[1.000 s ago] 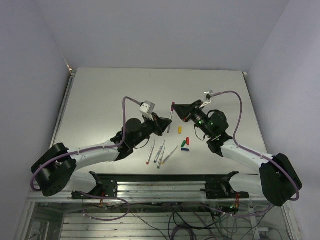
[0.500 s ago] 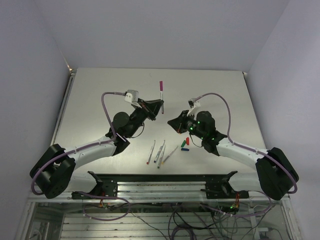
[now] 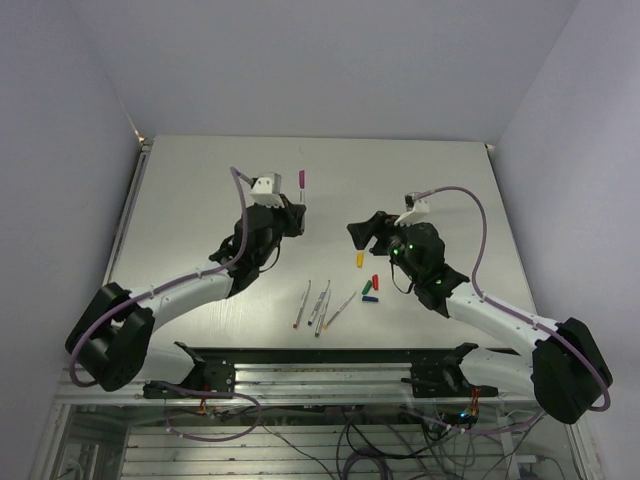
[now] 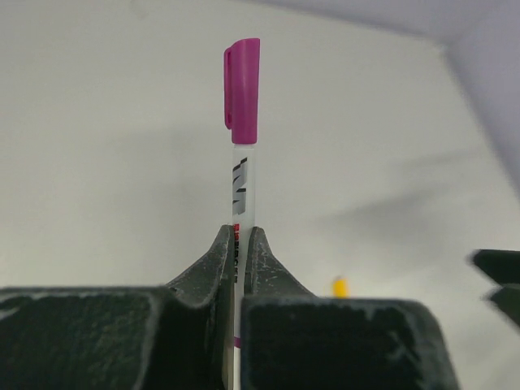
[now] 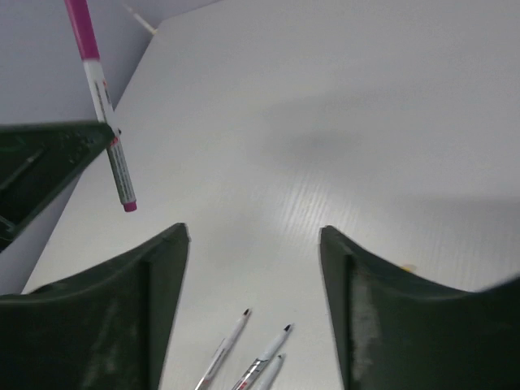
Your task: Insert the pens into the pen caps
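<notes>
Left fingers clamped on upright magenta-capped pen, above worktop. Right fingers apart, empty, near yellow cap.

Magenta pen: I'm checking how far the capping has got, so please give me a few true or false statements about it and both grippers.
1. The left gripper is shut on the pen. True.
2. That pen is uncapped. False: a magenta cap sits on its upper end.
3. The right gripper holds something. False: it is open and empty.
4. Other pens lie loose on the table. True.
5. The yellow cap lies on the table. True.
</notes>
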Tool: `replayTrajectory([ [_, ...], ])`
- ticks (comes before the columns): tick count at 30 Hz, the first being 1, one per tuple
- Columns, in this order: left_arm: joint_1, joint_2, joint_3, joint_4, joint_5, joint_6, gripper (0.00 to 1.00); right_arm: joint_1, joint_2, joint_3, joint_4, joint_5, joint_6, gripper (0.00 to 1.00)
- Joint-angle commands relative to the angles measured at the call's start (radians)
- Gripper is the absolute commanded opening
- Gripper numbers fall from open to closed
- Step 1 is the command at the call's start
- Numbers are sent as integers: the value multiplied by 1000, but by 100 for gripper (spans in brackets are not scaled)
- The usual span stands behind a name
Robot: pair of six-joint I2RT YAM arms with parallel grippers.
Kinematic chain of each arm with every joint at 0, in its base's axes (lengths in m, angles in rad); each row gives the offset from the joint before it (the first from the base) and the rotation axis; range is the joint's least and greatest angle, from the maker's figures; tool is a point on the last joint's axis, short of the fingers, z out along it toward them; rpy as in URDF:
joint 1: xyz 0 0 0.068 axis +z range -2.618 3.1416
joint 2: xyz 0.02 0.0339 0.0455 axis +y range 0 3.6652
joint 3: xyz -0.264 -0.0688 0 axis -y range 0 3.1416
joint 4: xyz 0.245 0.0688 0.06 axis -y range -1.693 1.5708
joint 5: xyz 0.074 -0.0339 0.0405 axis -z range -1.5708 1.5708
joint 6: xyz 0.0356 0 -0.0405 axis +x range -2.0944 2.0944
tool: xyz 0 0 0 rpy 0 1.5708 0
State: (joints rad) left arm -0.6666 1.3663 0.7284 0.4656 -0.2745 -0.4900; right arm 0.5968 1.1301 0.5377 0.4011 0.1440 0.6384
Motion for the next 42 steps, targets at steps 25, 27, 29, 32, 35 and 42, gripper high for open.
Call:
replayTrajectory([
  [25,50,400,155,-331,-112,73,30,-60,-151,-13,-266,238,50,81],
  [27,51,404,153,-332,-111,68,41,-60,-151,-16,-265,234,52,80],
  [29,51,399,147,-332,-110,65,55,-60,-150,-16,-265,228,52,80],
  [32,52,371,139,-332,-112,65,69,-60,-150,-17,-265,225,48,80],
  [35,52,330,134,-336,-111,68,80,-60,-151,-14,-268,232,44,79],
  [42,52,187,112,-381,-96,62,83,-60,-136,-4,-304,261,50,74],
])
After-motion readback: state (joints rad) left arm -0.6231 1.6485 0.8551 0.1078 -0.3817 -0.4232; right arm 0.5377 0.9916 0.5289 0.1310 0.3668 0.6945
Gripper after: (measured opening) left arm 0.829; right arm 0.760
